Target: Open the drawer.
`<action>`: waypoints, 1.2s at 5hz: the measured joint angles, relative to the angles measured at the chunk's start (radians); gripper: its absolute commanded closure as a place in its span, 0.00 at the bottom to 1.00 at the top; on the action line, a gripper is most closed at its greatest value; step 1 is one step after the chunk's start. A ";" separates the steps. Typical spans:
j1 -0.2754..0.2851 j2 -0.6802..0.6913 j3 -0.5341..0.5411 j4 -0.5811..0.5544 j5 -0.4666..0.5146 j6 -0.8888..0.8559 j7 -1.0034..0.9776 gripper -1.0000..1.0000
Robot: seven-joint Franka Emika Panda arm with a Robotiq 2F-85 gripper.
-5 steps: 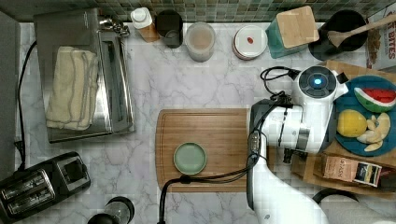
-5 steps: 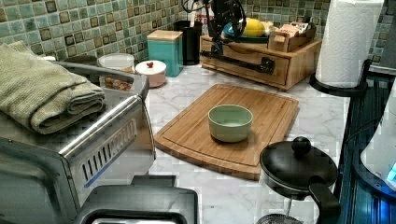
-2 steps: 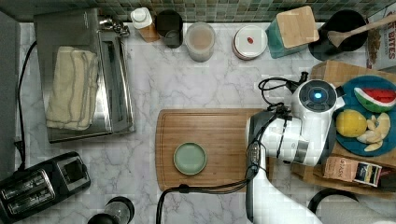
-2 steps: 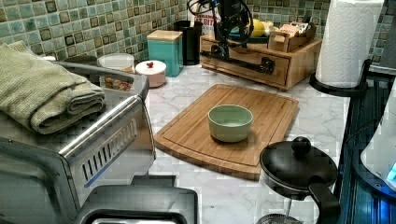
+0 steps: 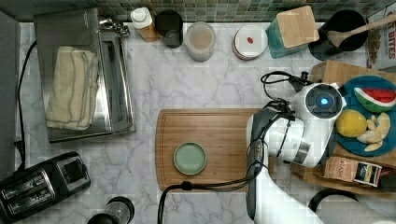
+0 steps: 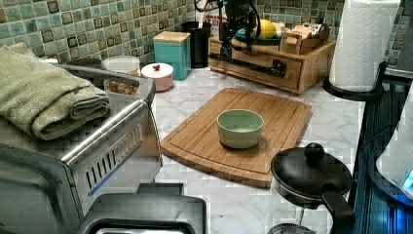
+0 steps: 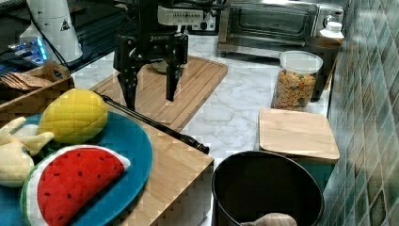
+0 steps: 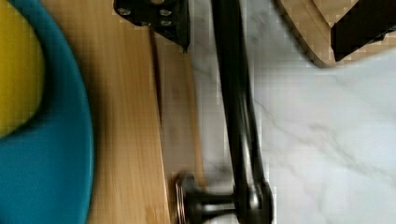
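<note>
The drawer [image 6: 253, 62] is the light wooden front of a box at the top view's right, and it carries a long black bar handle [image 6: 248, 65]. My gripper [image 7: 149, 101] hangs open over that handle [image 7: 155, 125]. In the wrist view the handle [image 8: 236, 102] runs between the two black fingers, one [image 8: 161, 18] over the drawer's wood [image 8: 177, 116] and the other [image 8: 359, 23] over the cutting board's corner. Neither finger touches the bar. From the top view, the white arm [image 5: 299, 135] covers the drawer front.
A blue plate [image 5: 373, 119] with toy fruit lies on the box top. A cutting board [image 5: 210, 126] with a green bowl [image 5: 190, 158] lies just before the drawer. A paper towel roll [image 6: 363, 44], kettle lid [image 6: 311, 170], toaster oven [image 5: 84, 70] and canisters ring the counter.
The arm has shifted slightly lower along the drawer front, settling over the handle. The fingers have stayed open.
</note>
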 measured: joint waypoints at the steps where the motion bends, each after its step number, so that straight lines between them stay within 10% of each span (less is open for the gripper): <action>1: -0.005 0.004 -0.002 0.000 0.011 0.042 0.000 0.00; 6: -0.032 0.166 0.038 0.000 0.038 0.251 -0.002 0.00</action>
